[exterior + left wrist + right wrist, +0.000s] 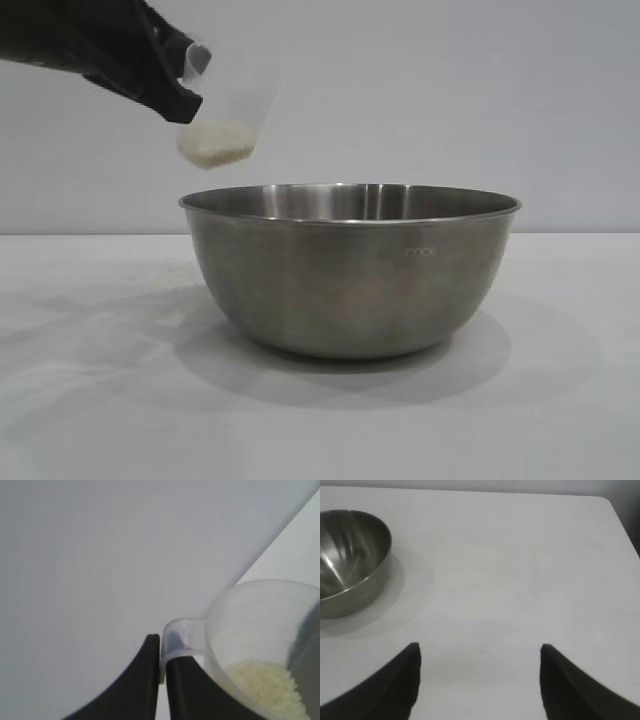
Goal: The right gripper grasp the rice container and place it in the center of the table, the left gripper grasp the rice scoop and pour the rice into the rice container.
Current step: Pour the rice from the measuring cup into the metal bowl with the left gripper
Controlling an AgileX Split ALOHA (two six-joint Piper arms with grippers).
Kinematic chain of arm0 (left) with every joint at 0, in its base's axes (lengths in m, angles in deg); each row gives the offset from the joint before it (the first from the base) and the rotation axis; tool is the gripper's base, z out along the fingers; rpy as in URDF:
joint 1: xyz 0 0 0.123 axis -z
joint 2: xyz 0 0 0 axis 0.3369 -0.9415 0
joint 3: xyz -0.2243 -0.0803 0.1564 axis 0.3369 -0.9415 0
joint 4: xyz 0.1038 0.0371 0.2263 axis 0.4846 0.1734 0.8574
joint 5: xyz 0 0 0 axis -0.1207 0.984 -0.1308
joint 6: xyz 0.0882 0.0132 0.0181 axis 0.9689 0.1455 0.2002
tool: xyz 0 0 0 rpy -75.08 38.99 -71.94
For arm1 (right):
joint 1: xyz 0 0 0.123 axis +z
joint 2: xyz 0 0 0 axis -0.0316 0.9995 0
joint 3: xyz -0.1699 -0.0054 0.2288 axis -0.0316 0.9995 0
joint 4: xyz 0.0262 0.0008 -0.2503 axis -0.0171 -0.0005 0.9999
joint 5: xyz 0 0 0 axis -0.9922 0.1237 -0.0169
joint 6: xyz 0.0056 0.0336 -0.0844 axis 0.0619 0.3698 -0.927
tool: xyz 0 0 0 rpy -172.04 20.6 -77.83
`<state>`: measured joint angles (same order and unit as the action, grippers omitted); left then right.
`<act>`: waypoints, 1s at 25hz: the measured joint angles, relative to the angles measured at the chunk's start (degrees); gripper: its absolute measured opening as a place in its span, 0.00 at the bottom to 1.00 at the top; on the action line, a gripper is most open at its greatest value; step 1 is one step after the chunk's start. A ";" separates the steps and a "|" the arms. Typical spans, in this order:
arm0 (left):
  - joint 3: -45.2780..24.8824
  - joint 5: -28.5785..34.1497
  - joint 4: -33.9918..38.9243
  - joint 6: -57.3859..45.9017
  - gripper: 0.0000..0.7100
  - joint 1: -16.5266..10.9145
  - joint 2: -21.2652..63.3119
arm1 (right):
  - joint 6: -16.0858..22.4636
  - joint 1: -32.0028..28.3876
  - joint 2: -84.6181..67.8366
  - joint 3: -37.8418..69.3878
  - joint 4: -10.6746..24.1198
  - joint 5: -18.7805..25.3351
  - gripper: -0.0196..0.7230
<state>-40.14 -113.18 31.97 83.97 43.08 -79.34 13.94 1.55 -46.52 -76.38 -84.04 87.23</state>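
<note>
At the far left of the exterior view, the left gripper (185,85) was seen raised above the table (90,400), its two fingers pressed shut on the side handle of the scoop (228,105). The scoop was held in the air, tilted, just above and slightly inside the left rim of the bowl (350,270). The rice (213,143) was gathered in the lower end of the scoop and none had yet been poured.

A spill was judged the chief risk. Because the scoop hung over the very edge of the bowl rather than over its middle, grains tipped out from there could have struck the rim or dropped onto the table beside it. The hold was taken on a thin handle only, as the left wrist view showed (172,645), so a further roll of the wrist could have let the scoop slip or swing between the fingers. A descent made too low could have knocked the scoop against the rim and shifted the bowl.

The bowl stood upright in the middle of the table, empty as far as could be seen.

To the right, the right gripper (480,680) was parked well apart from the bowl (350,562), its fingers spread wide and nothing held between them.
</note>
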 joint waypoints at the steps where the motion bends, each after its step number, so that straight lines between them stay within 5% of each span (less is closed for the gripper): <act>1: 0.12 0.00 1.64 1.32 0.00 0.00 0.00 | 0.00 0.00 0.00 0.00 0.00 0.00 0.58; 25: 2.67 0.00 20.26 33.65 0.00 0.00 0.00 | 0.00 0.00 0.00 0.00 0.00 0.00 0.58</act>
<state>-37.47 -113.18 52.23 117.62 43.08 -79.34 13.94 1.55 -46.52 -76.38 -84.04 87.23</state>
